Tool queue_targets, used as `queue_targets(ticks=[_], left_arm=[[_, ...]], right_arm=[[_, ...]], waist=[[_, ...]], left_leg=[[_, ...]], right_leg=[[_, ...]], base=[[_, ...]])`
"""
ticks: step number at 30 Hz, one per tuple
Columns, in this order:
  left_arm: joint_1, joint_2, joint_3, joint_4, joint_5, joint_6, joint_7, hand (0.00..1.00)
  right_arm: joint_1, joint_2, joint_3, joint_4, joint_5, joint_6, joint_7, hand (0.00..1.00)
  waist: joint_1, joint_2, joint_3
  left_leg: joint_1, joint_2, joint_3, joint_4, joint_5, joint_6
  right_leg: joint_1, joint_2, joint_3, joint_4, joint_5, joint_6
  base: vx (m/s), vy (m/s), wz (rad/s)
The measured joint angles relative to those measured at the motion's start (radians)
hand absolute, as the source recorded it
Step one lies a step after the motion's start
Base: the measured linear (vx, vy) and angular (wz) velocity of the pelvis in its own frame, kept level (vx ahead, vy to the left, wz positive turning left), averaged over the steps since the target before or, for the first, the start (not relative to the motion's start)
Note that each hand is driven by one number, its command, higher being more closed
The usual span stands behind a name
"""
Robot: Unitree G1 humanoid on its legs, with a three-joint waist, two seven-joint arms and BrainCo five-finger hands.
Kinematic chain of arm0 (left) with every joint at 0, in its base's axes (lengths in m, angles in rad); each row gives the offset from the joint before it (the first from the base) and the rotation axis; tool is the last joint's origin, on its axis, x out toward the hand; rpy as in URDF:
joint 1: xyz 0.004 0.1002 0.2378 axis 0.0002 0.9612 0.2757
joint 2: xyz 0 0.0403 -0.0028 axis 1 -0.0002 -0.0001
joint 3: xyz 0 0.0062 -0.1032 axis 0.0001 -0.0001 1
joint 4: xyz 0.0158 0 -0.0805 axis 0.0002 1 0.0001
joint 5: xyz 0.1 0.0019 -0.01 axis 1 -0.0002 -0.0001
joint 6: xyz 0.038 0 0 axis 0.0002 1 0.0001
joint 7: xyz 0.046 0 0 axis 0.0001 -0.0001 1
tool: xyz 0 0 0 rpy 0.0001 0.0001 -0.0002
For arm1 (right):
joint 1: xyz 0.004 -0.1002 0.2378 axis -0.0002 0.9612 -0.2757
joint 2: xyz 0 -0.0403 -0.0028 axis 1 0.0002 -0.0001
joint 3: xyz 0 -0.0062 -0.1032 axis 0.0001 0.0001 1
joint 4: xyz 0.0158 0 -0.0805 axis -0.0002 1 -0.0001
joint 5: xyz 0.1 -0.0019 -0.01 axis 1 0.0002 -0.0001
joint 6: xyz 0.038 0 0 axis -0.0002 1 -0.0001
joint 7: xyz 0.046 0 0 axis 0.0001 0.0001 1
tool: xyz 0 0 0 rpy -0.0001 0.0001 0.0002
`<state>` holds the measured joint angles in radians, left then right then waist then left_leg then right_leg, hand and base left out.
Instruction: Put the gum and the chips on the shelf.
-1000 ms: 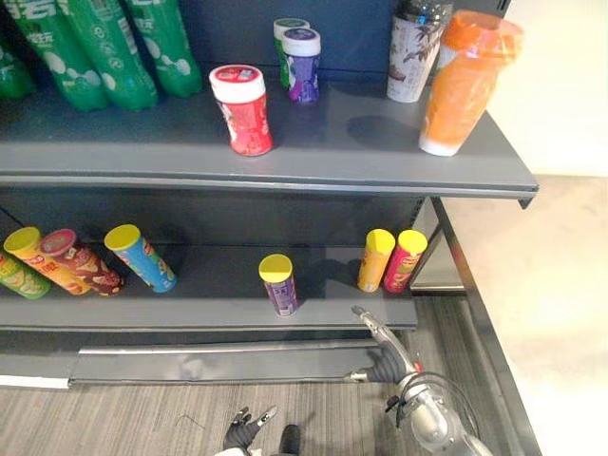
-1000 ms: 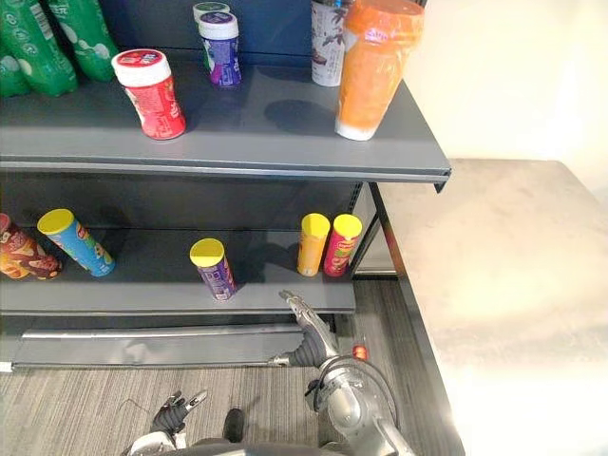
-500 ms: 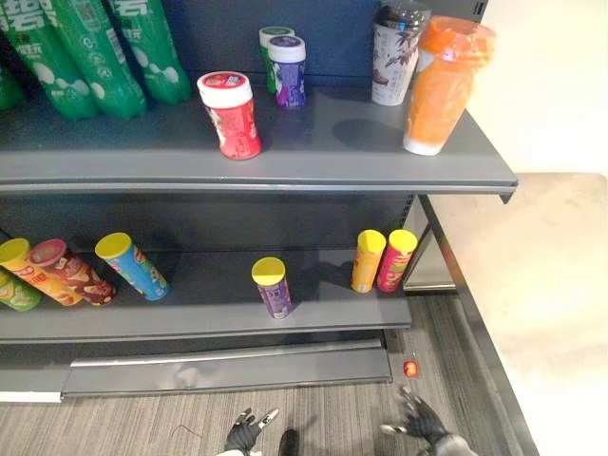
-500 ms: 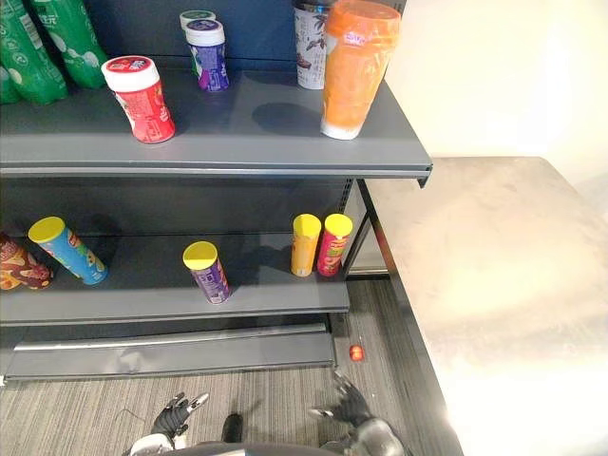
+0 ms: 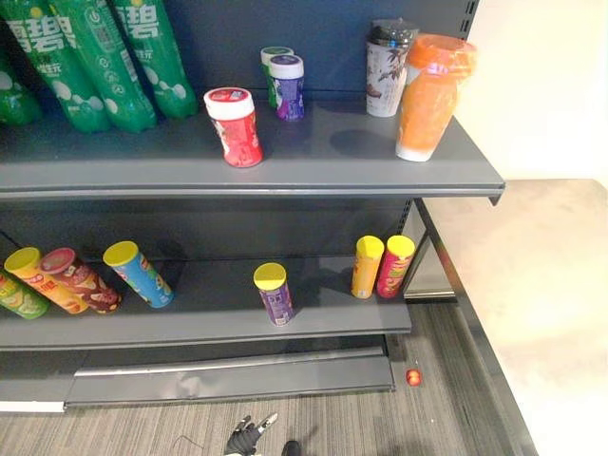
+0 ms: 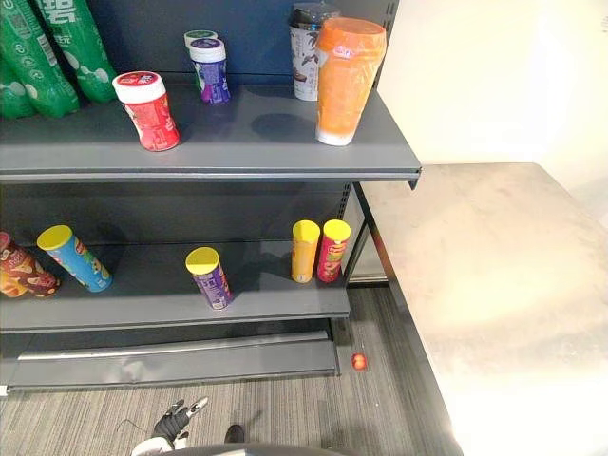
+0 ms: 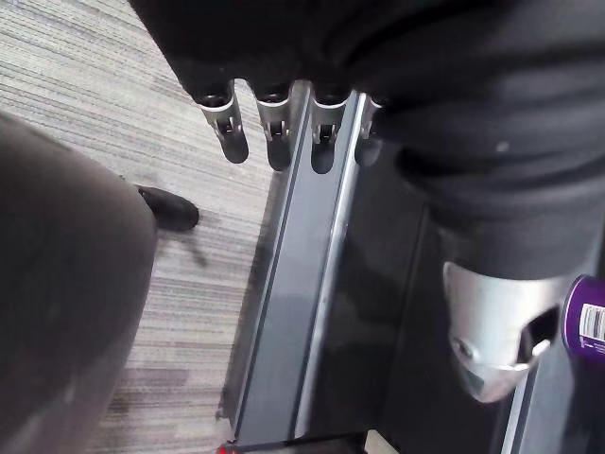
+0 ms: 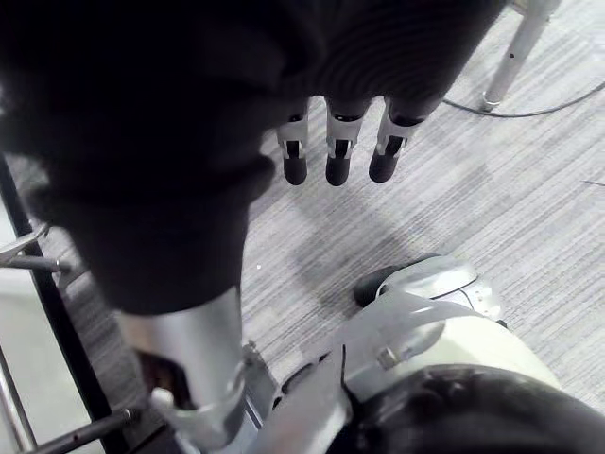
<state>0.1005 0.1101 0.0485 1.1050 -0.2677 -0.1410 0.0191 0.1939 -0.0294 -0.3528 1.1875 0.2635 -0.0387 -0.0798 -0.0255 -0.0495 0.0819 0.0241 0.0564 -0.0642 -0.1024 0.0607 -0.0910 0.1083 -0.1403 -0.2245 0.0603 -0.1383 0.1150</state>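
Grey steel shelving carries the jars, bottles, cups and cans. On the upper shelf (image 5: pixel 380 161), a red gum jar (image 5: pixel 235 126) with a white lid stands upright near the front edge. It is apart from a purple jar (image 5: pixel 287 85) and a green-lidded jar (image 5: pixel 274 55) further back. Green bottles (image 5: pixel 104 57) stand to the left and an orange cup (image 5: pixel 427 95) to the right.

On the lower shelf (image 5: pixel 190 318), a purple chips can (image 5: pixel 275 294) with a yellow lid stands alone near the front edge. A yellow can (image 5: pixel 367 266) and a pink can (image 5: pixel 394 266) stand together to its right, and a blue can (image 5: pixel 139 273) further to its left.

Left hand (image 5: pixel 245 437) hangs low over the carpet (image 5: pixel 142 427) before the shelf base, fingers (image 7: pixel 232 132) straight and empty, well below the purple chips can. Right hand (image 8: pixel 337 151) hangs over the carpet, fingers straight, holding nothing. Both task items sit well apart from either hand.

A small red object (image 5: pixel 412 377) lies on the carpet by the shelf's corner.
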Motion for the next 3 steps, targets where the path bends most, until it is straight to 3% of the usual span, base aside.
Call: queue_targets(ticks=[3], left_arm=[[-0.001,-0.002,0.019,0.001,0.010,0.009,0.007,0.00]], right_arm=[[-0.004,0.004,-0.027,0.008,0.001,0.013,0.001,0.00]], waist=[[0.001,0.000,0.000]], left_leg=[[0.005,0.005,0.020,0.000,-0.002,-0.001]], right_leg=[[-0.002,0.003,0.015,-0.006,0.002,0.002]], base=[[-0.02,0.001,-0.13]])
